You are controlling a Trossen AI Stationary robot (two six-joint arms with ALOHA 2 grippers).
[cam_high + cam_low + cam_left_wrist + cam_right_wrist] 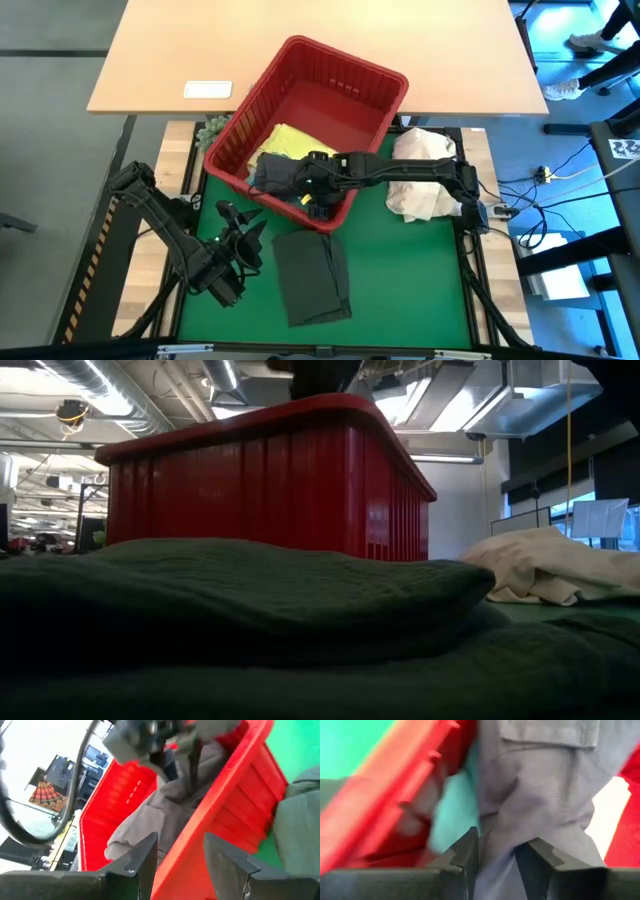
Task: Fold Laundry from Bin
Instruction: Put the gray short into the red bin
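Observation:
The red bin (345, 60) stands askew at the mat's far side, holding yellow laundry (295, 140), a grey garment (275, 170) and a turquoise one (457, 810). My right gripper (497, 857) reaches from the right over the bin's near rim, pointing down, open, with the grey garment (540, 785) between its fingers. My left gripper (180, 865) is at the bin's near-left rim (235, 775). A folded dark green garment (312, 275) lies flat on the mat. My left gripper hovers part open over the mat, just outside the bin's near rim (182, 850). It comes slanting from the near left. My right gripper has a fold of the grey garment (500, 830) between its fingers; whether they touch it cannot be told.
A cream-white cloth bundle (420, 185) lies right of the bin under the right arm. A small green spiky ball (217, 127) sits by the bin's left corner. Beyond it is a wooden table with a white card (208, 90). The mat's near right is bare.

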